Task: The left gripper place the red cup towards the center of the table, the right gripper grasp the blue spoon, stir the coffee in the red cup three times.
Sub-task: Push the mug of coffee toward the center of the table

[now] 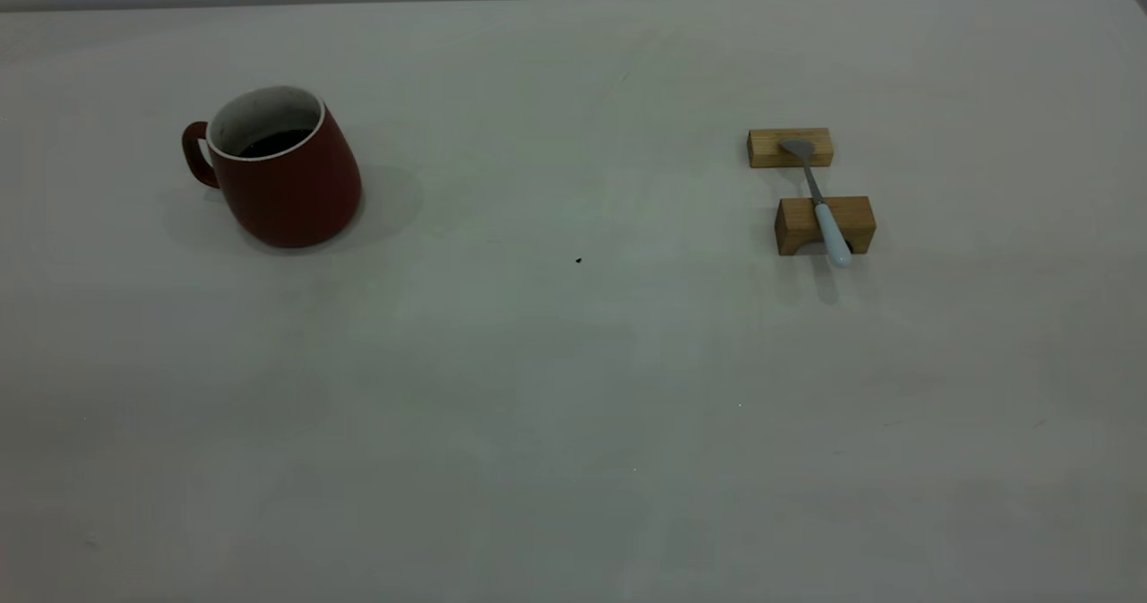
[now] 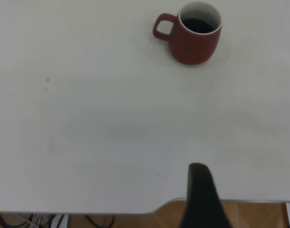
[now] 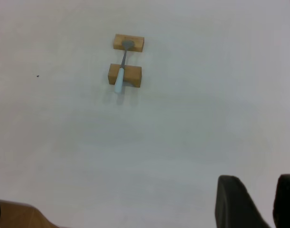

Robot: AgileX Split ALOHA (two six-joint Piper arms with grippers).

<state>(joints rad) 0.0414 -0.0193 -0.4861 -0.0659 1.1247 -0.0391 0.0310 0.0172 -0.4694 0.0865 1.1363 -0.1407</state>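
One red cup [image 1: 285,173]; one blue spoon [image 1: 823,211]; two wooden blocks [image 1: 824,225]

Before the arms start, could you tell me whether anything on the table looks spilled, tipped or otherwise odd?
Nothing stands out. The red cup stands upright with the coffee inside and no spill around it. The blue spoon lies bridged across two wooden blocks, handle overhanging the nearer one. Only a tiny dark speck marks the table.

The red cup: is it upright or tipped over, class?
Upright. The red cup stands on its base on the table, its opening up, with dark coffee inside.
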